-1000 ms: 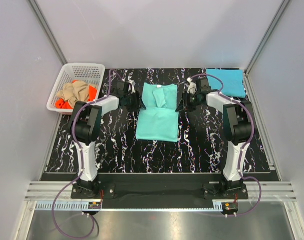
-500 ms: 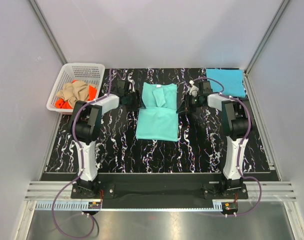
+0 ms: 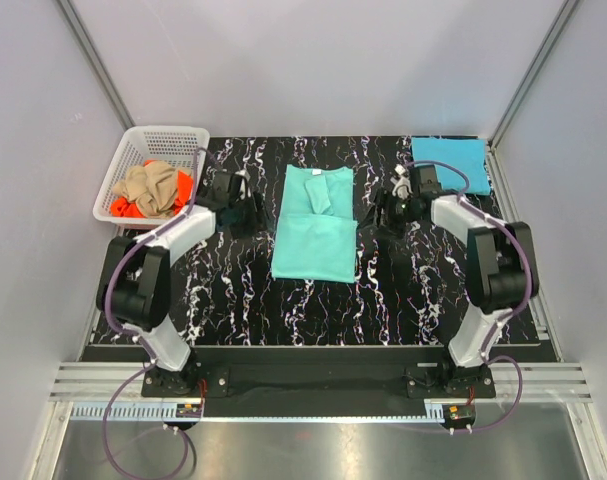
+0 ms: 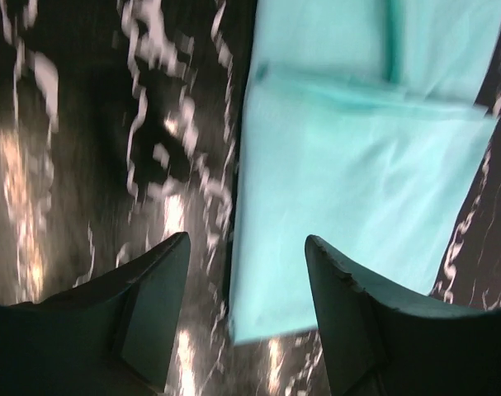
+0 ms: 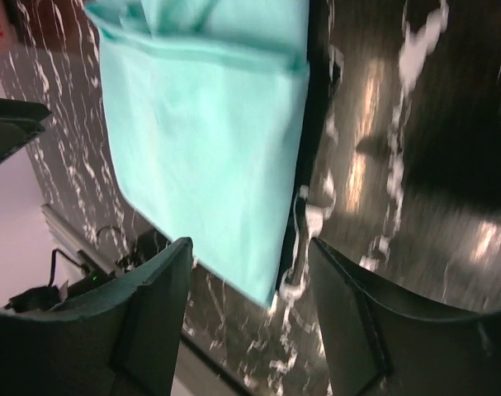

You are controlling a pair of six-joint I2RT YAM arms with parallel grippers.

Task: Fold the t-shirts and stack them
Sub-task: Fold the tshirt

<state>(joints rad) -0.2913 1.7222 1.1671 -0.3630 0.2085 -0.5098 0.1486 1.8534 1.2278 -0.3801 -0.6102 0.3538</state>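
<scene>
The jaws of the left gripper [image 4: 246, 330] stand apart, and nothing is between them. Below the gap I see only the black marbled table [image 4: 85, 165] and the left edge of the mint-teal t-shirt [image 4: 357, 190]. The right gripper [image 5: 250, 330] is the same: its jaws are spread and empty, and it hangs above the right edge of the same shirt. In the top view the two grippers are on either side of the shirt, near it but not touching the cloth.

The mint-teal t-shirt lies flat in the middle of the table, partly folded. Its far part is narrow and has a small flap on top. Its near part is a wider rectangle that meets the far part at a straight cross line. Both wrist views are blurred, so I cannot tell how many layers the near part has. A sky-blue t-shirt [image 3: 451, 163] lies as a neat rectangle at the far right corner, well apart from the mint-teal one. A tan t-shirt [image 3: 151, 183] and an orange t-shirt [image 3: 118, 208] are crumpled in the white basket [image 3: 163, 132] at the far left.

I judge that the step in hand is the folding of the mint-teal shirt, between two folds. For the next move, both grippers probably have to go down to one end of the shirt, pinch it at the two sides at the same height, and lay it over evenly. After that the shirt can go onto the sky-blue one.
</scene>
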